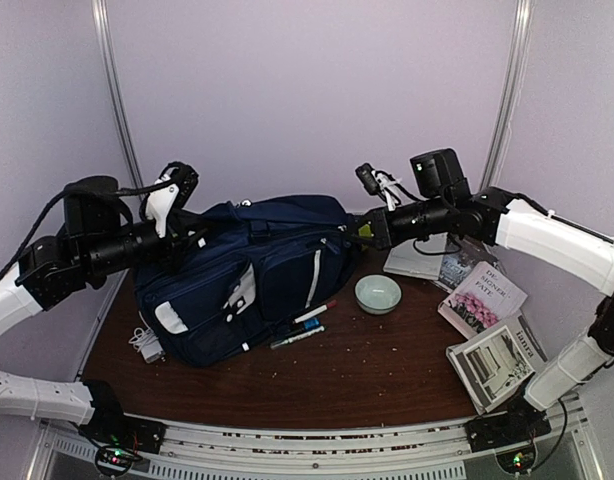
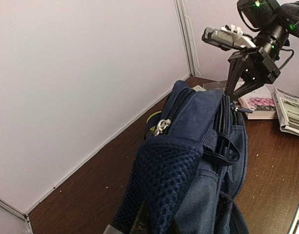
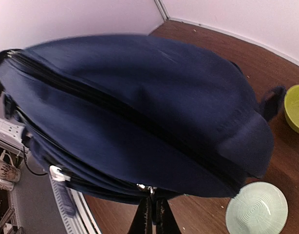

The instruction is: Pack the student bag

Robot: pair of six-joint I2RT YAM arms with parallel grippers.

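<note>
Bag: the large navy-blue fabric backpack (image 1: 257,270) with white stripe trim lies on its side on the dark wooden table (image 1: 387,370). It spans the gap between the two grippers.
Right gripper: the right gripper (image 3: 152,217) has its fingers drawn together, pinching the bag's edge at a silver zip pull (image 3: 148,188).
Left gripper: the left gripper (image 1: 182,238) is pressed against the bag's opposite end, by the mesh strap (image 2: 166,180). Its fingers are together, closed on the bag.
Pens: several pens (image 1: 305,328) lie against the bag, on the side nearer the arm bases, between the grippers.
Bowls: a pale green ribbed bowl (image 1: 377,293) stands just beside the right gripper. A lime-green bowl (image 3: 296,107) sits behind the bag.
Books: a scatter of books and booklets (image 1: 482,300) lies under and beyond the right arm.
</note>
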